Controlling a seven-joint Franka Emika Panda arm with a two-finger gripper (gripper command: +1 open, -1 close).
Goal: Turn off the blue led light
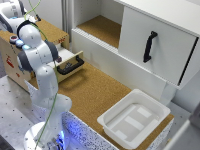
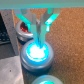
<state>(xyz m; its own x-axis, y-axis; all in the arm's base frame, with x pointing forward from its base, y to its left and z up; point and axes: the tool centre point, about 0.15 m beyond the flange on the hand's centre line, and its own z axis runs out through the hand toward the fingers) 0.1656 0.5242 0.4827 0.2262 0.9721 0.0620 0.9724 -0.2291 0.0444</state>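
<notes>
Teal-lit fingers [image 2: 46, 22] of the gripper [image 2: 37, 25] fill the wrist view, drawn close together with nothing held, their tips just above the blue led light [image 2: 37, 51], which glows bright cyan inside a silver-grey round rim on the cork top. It looks like a small, stiff push-button cap: nothing to grasp, probably a firm straight press on its centre. A red button [image 2: 24, 30] sits just beside it. In the exterior view the light shows beside the arm [image 1: 36, 47].
</notes>
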